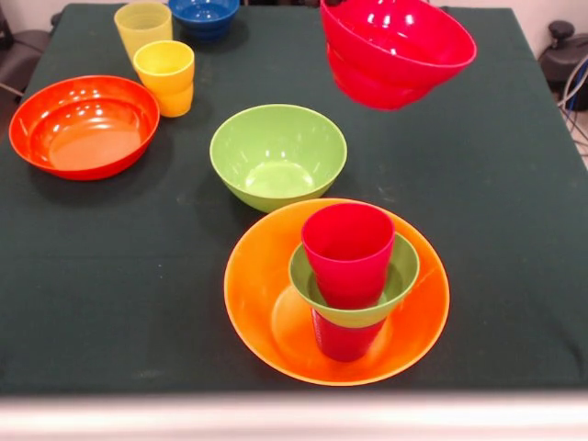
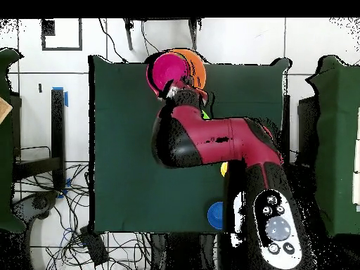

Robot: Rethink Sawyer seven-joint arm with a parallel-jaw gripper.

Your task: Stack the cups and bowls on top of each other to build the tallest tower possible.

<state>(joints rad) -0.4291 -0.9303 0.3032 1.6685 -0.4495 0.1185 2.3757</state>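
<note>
A red-pink bowl hangs tilted in the air above the table's front part. In the overhead view my gripper is shut on the rim of that bowl, which sits over the tower. The tower stands near the front edge: a large yellow-orange bowl, a reddish-looking cup inside it, a small green bowl on that, and a red-pink cup on top. The held bowl is over the tower and well above it.
A large green bowl stands just behind the tower. A wide orange-red bowl lies at the left. Behind it are a yellow-orange cup, a pale yellow cup and a blue bowl.
</note>
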